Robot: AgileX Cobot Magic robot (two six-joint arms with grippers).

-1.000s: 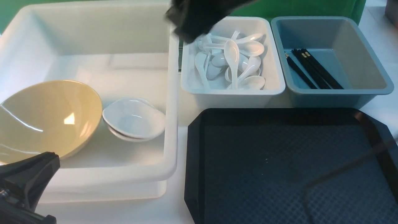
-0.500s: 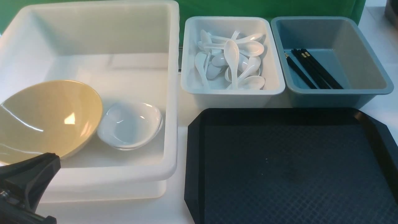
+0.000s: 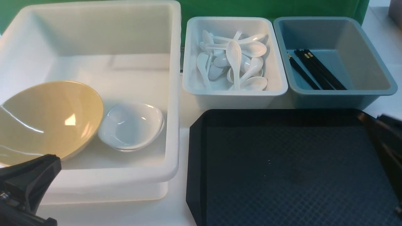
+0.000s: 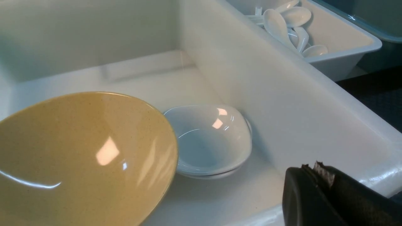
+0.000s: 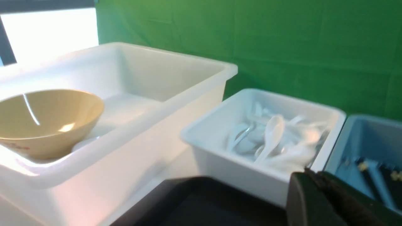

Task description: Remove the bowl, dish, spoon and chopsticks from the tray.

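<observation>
The black tray (image 3: 282, 163) lies bare at the front right. The yellow bowl (image 3: 47, 119) (image 4: 78, 157) (image 5: 47, 121) rests tilted in the big white bin (image 3: 174, 94), with a white dish (image 3: 130, 125) (image 4: 207, 141) stacked on another beside it. Several white spoons (image 3: 234, 59) (image 5: 270, 138) lie in the small white bin, and black chopsticks (image 3: 317, 70) lie in the grey-blue bin. My left gripper (image 3: 54, 158) (image 4: 311, 167) is shut and holds nothing, just outside the big bin's near rim. My right gripper (image 3: 388, 125) (image 5: 309, 173) is nearly shut, over the tray's right edge.
The small white bin (image 3: 188, 78) and the grey-blue bin (image 3: 370, 53) stand side by side behind the tray. A green backdrop (image 5: 282, 47) closes off the back. White tabletop (image 3: 182, 213) shows between the big bin and the tray.
My right arm left the space above the spoon bin, went out of view, and now shows at the tray's right edge. The white dish settled flat beside the bowl. The left arm stayed put.
</observation>
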